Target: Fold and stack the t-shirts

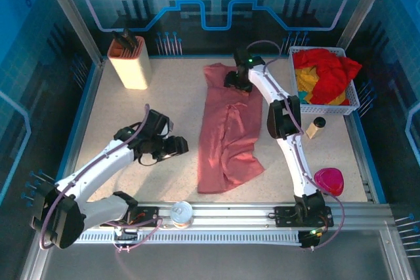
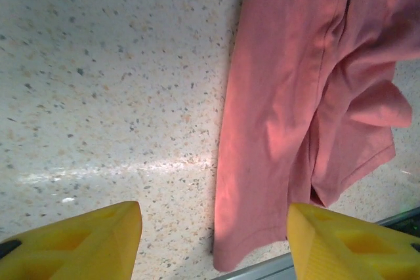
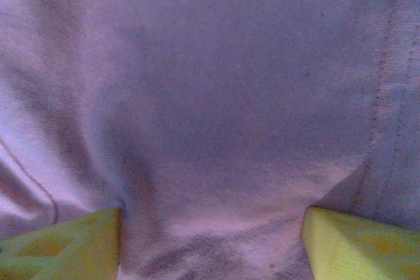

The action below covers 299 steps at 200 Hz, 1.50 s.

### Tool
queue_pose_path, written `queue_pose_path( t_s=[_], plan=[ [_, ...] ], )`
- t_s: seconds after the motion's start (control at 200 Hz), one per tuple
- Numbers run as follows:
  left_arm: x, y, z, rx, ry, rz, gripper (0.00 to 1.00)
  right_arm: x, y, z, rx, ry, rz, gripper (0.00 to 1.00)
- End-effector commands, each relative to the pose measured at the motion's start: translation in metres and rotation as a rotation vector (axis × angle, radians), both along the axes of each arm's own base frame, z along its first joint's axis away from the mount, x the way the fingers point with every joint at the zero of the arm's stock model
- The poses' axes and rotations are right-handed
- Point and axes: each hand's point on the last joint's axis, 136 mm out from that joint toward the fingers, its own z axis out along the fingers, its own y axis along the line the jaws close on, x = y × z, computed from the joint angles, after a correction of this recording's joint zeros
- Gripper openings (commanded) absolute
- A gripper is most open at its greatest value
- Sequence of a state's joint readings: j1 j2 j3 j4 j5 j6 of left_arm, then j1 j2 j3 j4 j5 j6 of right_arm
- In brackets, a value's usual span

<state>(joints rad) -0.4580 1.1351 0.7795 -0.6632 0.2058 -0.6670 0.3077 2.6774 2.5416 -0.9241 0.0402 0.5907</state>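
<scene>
A dusty salmon-pink t-shirt lies as a long narrow strip down the middle of the table, rumpled at its near end. My right gripper sits on the shirt's far end. In the right wrist view its yellow fingers stand wide apart, the gripper pressed down on the cloth, which bulges between them. My left gripper hovers open just left of the shirt. In the left wrist view this gripper looks down on the shirt's near left edge. A red t-shirt and a yellow one lie crumpled in the basket.
The white mesh basket stands at the back right. A beige block holder is at the back left. A small bottle and a pink lid lie right of the right arm. A round tin rests on the near rail.
</scene>
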Motion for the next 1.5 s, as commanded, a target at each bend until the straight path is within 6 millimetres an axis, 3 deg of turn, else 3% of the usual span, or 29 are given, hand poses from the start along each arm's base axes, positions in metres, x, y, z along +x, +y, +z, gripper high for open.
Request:
queue_pose_path(
  t_s=[0.0,0.075,0.19,0.265,0.345,0.44,0.5,0.515,0.525,0.605,0.71,0.831,0.966,1.161,1.241,1.311,1.491],
  plan=[
    [0.000,-0.016,-0.008,-0.050,0.025,0.001,0.62,0.023,-0.014,-0.018,0.117,-0.012,-0.082,0.73],
    [-0.001,-0.021,-0.016,-0.045,0.047,-0.008,0.61,0.039,-0.015,-0.012,0.190,-0.061,-0.087,0.74],
    [-0.003,-0.037,-0.026,-0.059,0.072,-0.043,0.61,0.059,0.002,0.005,0.362,-0.146,-0.004,0.76],
    [-0.004,-0.046,-0.033,-0.061,0.088,-0.060,0.61,0.061,0.009,0.028,0.401,-0.199,0.063,0.79],
    [-0.006,-0.055,-0.044,-0.063,0.103,-0.086,0.61,0.056,0.016,0.064,0.409,-0.275,0.132,0.82],
    [-0.007,-0.054,-0.055,-0.042,0.123,-0.099,0.61,0.040,0.012,0.102,0.358,-0.330,0.146,0.91],
    [-0.008,-0.054,-0.057,-0.023,0.135,-0.130,0.59,0.024,0.009,0.124,0.357,-0.339,0.159,0.92],
    [-0.008,-0.054,-0.056,-0.017,0.137,-0.142,0.59,0.019,0.008,0.122,0.351,-0.328,0.158,0.92],
    [-0.009,-0.054,-0.055,-0.011,0.140,-0.147,0.59,0.016,0.007,0.133,0.349,-0.340,0.156,0.92],
    [-0.011,-0.052,-0.055,0.006,0.135,-0.182,0.59,-0.011,-0.001,0.146,0.329,-0.330,0.150,1.00],
    [-0.015,-0.056,-0.058,-0.018,0.149,-0.203,0.59,-0.051,-0.014,0.149,0.289,-0.300,0.127,1.00],
    [-0.019,-0.060,-0.066,-0.052,0.181,-0.187,0.58,-0.107,-0.033,0.142,0.234,-0.190,0.097,1.00],
    [-0.020,-0.061,-0.066,-0.041,0.182,-0.205,0.55,-0.180,-0.055,0.117,0.135,-0.016,0.064,1.00],
    [-0.020,-0.069,-0.070,-0.058,0.206,-0.179,0.49,-0.273,-0.085,0.078,0.100,0.107,-0.004,0.79],
    [-0.022,-0.073,-0.073,-0.052,0.207,-0.184,0.48,-0.306,-0.095,0.065,0.071,0.165,-0.001,0.72],
    [-0.023,-0.073,-0.079,-0.042,0.213,-0.178,0.47,-0.331,-0.103,0.051,0.051,0.208,-0.020,0.60],
    [-0.022,-0.083,-0.086,-0.058,0.220,-0.173,0.41,-0.382,-0.094,0.015,0.120,0.300,-0.037,0.53]
  ],
)
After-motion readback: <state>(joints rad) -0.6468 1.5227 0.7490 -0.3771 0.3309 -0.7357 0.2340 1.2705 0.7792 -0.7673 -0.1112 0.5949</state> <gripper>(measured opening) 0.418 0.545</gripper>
